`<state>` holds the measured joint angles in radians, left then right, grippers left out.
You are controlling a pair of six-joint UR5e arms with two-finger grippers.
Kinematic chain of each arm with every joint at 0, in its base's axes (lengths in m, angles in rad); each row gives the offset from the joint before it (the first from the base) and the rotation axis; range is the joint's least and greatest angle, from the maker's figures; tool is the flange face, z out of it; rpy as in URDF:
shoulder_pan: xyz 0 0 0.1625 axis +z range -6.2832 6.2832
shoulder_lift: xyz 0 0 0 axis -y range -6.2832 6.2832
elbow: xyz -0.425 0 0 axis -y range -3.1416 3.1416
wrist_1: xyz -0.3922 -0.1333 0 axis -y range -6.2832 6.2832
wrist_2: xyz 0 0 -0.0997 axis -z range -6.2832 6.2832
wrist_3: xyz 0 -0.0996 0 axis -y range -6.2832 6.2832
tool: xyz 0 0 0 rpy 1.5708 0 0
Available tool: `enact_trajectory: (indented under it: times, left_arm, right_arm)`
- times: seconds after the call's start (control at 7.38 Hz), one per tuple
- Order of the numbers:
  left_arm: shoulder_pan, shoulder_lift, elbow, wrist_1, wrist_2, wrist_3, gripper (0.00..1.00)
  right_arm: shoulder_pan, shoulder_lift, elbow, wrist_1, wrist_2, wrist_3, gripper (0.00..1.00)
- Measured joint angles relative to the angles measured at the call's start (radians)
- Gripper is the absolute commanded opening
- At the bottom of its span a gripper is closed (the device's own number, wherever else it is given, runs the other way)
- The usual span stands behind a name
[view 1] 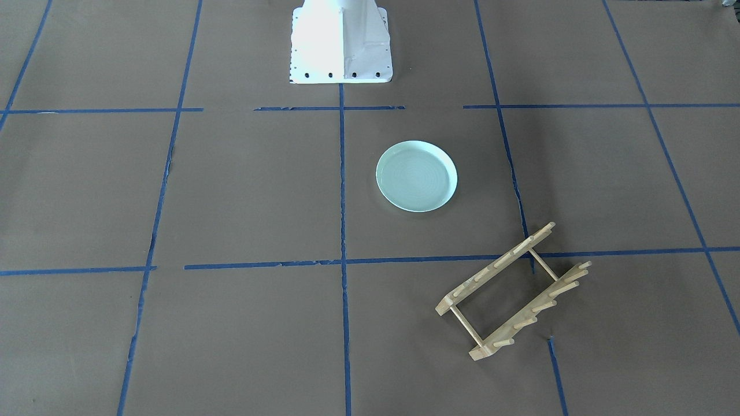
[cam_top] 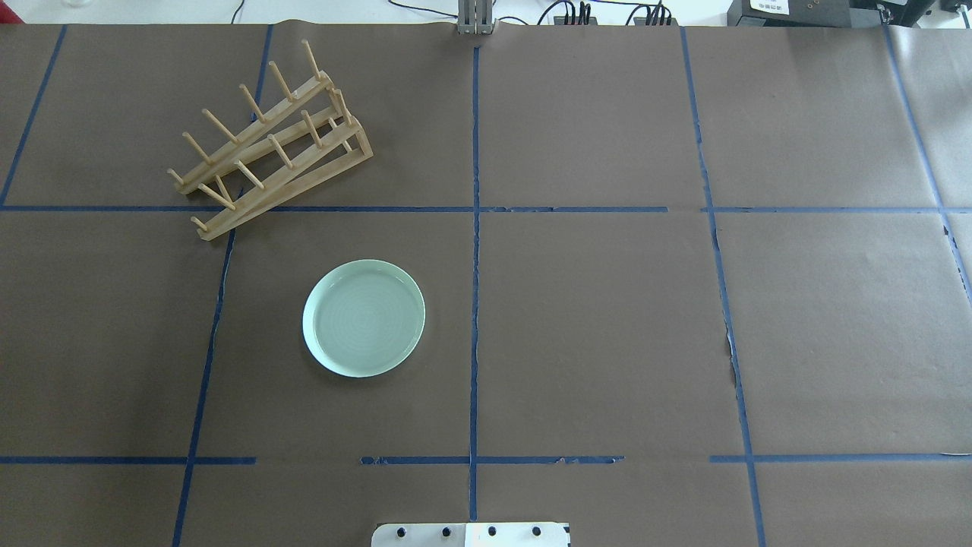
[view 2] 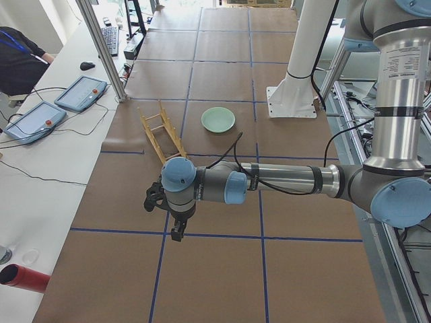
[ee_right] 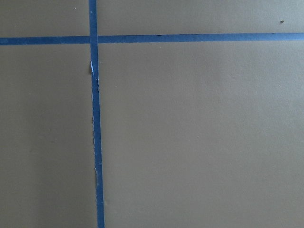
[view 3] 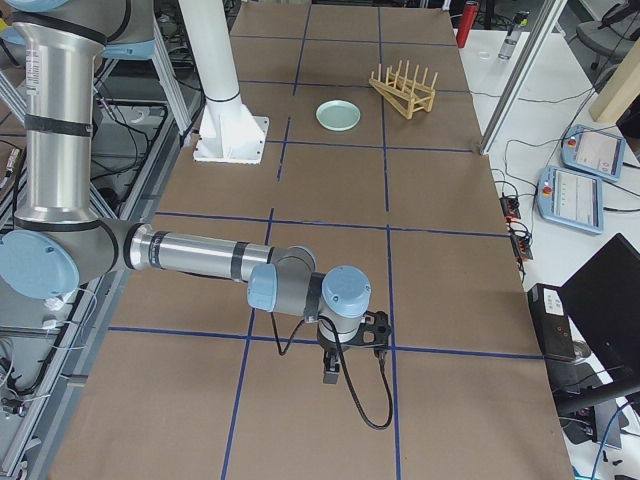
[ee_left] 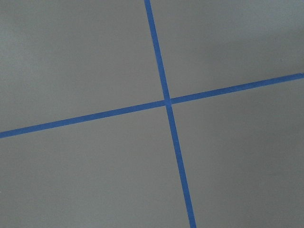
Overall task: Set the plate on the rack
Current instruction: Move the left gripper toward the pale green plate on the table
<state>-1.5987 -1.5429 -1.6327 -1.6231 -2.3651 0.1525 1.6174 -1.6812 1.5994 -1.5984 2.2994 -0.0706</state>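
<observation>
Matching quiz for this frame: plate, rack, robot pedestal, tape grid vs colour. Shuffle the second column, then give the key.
Things:
1. plate
2. rack
3. robot pedestal
4. tape grid

Colours:
A. blue
B. white
C. pale mint green
D. light wood

Pairs: 1-C; 2-D; 3-B; 4-A

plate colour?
Pale mint green, with faint concentric rings on the plate; clearest in the overhead view.
</observation>
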Motion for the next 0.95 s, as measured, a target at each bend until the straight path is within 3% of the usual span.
enact_trajectory:
  times: [0.54, 0.95]
  left_arm:
    - [0.015, -0.038, -0.089, -0.01, 0.019, -0.032, 1.0]
    - [0.154, -0.088, -0.237, -0.031, 0.068, -0.344, 1.0]
  right_arm:
    - [0.0, 0.0, -0.001, 0.0, 0.0, 0.0, 1.0]
    - [0.0, 0.0, -0.001, 0.0, 0.0, 0.001, 1.0]
